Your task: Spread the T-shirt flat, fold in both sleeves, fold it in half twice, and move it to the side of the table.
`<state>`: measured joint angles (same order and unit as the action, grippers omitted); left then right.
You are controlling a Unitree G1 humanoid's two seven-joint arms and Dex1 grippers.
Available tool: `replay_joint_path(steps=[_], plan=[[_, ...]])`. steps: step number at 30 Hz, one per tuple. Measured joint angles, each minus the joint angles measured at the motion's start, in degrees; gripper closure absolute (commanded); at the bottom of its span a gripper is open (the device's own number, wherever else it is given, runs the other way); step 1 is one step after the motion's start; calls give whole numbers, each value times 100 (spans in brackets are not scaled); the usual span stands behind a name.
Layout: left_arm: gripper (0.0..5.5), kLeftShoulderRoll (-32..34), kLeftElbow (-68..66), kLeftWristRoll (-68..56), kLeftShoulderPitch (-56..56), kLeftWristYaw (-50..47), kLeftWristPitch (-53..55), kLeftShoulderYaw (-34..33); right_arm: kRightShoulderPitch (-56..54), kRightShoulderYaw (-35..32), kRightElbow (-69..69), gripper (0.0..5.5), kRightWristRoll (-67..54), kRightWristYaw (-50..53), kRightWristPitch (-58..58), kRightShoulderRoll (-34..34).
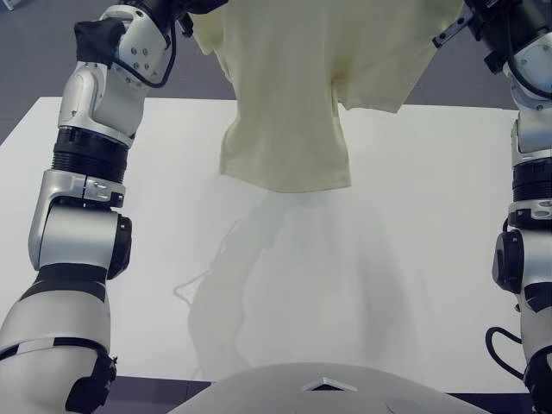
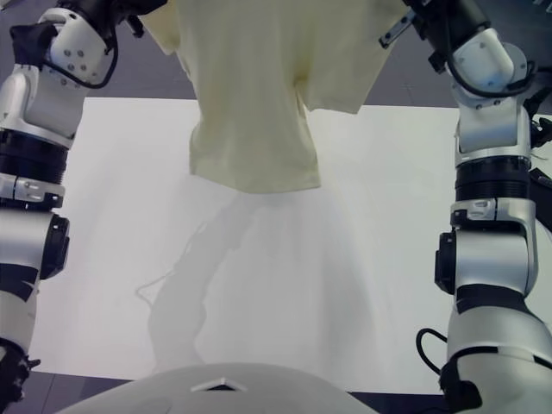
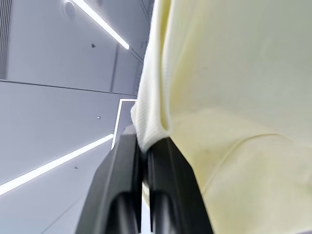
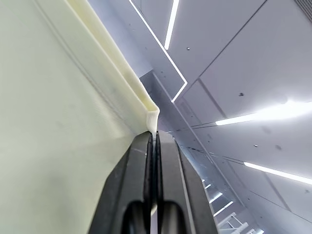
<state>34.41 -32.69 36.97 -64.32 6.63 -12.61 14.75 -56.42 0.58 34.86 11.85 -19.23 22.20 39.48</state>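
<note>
one pale yellow t-shirt [image 1: 289,86], one white table [image 1: 431,259], two end effectors. on the left, the left end effector [image 3: 145,146] is clenched on a ribbed edge of the t-shirt, its two dark fingers [image 3: 122,185] pressed onto the cloth. in the middle, the t-shirt hangs raised between the two arms, over the far half of the table, its hem loose above the table top and one short sleeve [image 1: 379,82] drooping toward the right. on the right, the right end effector [image 4: 155,139] is clamped on a folded seam edge. the eye views give the lower part of the hanging t-shirt and the table; the wrist views give each pinch close up, with ceiling light strips [image 3: 100,22] behind.
</note>
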Motion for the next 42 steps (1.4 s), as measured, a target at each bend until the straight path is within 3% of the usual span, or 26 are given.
replay_joint_path(steps=[4, 13, 21, 25, 31, 37, 41, 42], plan=[[549, 89, 729, -4, 501, -48, -126, -21, 291, -179, -284, 550, -9, 99, 124, 147], [549, 622, 3614, -69, 3302, 661, -72, -333, 2357, -793, -2653, 550, -361, -171, -170, 421], [549, 1273, 5971, -1249, 6881, 1982, -569, -158, 5543, -896, -5291, 550, -2745, -2378, -1356, 708], [549, 1704, 7060, -1696, 8044, 2702, -171, -776, 6891, -938, -5796, 550, -3131, -3643, -1583, 1379], [549, 1961, 7682, -1621, 8932, 3643, 72, -501, 7838, 248, -6749, 550, -2875, -4167, -1773, 1399], [549, 2289, 7651, -961, 9446, 4365, 270, -104, 8213, 837, -6878, 550, -2320, -4427, -1756, 1548], [550, 2263, 7652, -793, 9503, 4420, 289, 48, 8272, 929, -6872, 480, -2213, -4435, -1752, 1556], [517, 2255, 7651, -792, 9503, 4420, 295, 52, 8304, 945, -6869, 465, -2209, -4471, -1746, 1590]])
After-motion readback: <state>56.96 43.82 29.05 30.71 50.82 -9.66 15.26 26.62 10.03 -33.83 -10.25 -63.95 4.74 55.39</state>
